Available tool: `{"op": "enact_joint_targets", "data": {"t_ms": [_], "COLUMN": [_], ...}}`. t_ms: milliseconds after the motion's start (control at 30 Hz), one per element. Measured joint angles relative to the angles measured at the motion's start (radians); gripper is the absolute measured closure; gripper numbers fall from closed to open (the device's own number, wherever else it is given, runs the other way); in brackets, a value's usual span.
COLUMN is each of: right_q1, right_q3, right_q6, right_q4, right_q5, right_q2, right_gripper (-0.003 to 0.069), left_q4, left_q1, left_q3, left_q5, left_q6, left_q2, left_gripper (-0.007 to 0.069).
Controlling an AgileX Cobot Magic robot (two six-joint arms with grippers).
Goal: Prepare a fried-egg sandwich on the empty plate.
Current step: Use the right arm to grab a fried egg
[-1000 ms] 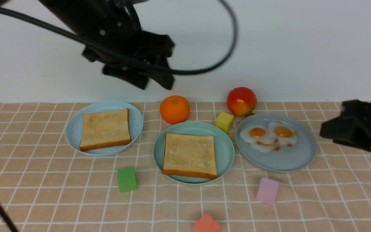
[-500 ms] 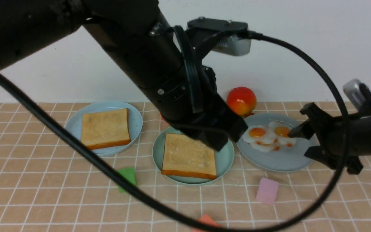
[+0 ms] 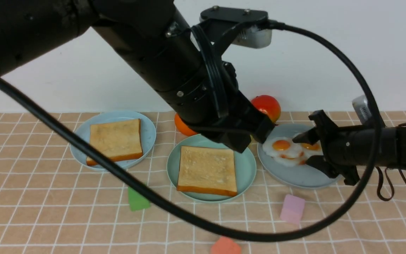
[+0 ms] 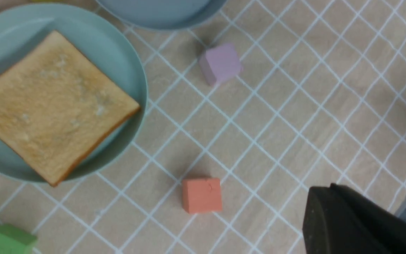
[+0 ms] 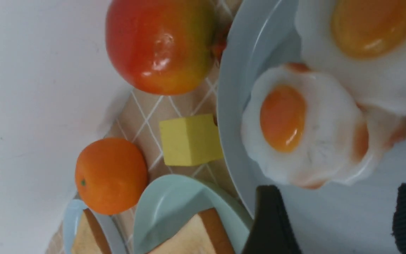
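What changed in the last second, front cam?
The right gripper swept in from the right edge, open, to the white-and-orange fried eggs on the grey-blue round plate; nothing gripped. The left gripper swung down toward centre. Both square toast slices and the mint-green plate stayed put.

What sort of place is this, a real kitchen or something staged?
Most likely a staged tabletop for robot practice, not a kitchen: a peach grid-patterned cloth against a bare white wall, glossy toy-looking fried eggs on a grey-blue plastic plate, and loose coloured blocks such as a pink cube.
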Motion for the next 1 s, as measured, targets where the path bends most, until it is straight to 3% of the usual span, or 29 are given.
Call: {"op": "enact_joint_targets", "data": {"t_ms": [1000], "right_q1": [0.000], "right_q3": [-0.110], "right_q6": [0.048], "right_q4": [0.023], "right_q5": [0.025], "right_q2": [0.151], "right_gripper": [0.0207], "left_q4": [0.001], "left_q1": [0.000], "left_q3": [0.000], "left_q5": [0.041], "left_q6": [0.000], "left_q2": [0.000], "left_gripper": [0.0637]}}
